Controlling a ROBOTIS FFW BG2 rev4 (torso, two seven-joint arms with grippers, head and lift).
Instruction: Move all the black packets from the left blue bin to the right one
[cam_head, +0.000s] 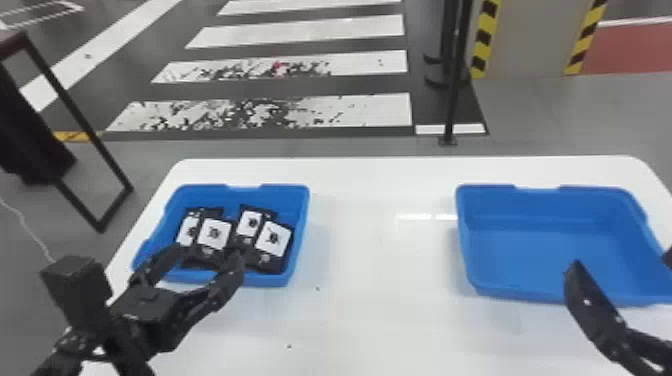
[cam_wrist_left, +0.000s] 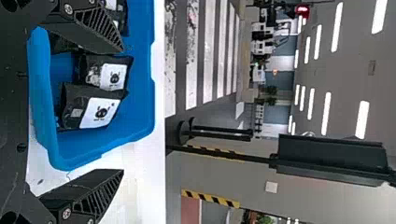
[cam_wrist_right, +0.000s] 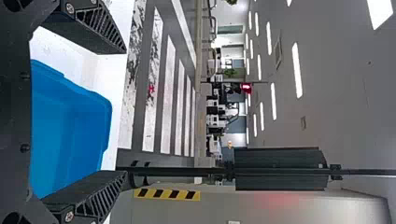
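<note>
Several black packets with white labels (cam_head: 215, 233) lie in the left blue bin (cam_head: 302, 215), grouped in two pairs. My left gripper (cam_head: 212, 255) is over the near part of that bin, open, with nothing held. In the left wrist view the left gripper (cam_wrist_left: 122, 109) has its fingers wide apart, and two packets (cam_wrist_left: 100, 112) show in the left bin (cam_wrist_left: 152, 100) beyond them. The right blue bin (cam_head: 550, 250) holds nothing. At its near side is my right gripper (cam_head: 620, 262), open; in the right wrist view the right gripper (cam_wrist_right: 126, 112) spans the right bin (cam_wrist_right: 70, 135).
Both bins stand on a white table (cam_head: 385, 300), with a wide gap between them. Behind the table a black post (cam_head: 452, 90) rises from the floor. A dark metal frame (cam_head: 75, 110) stands off the table's left side.
</note>
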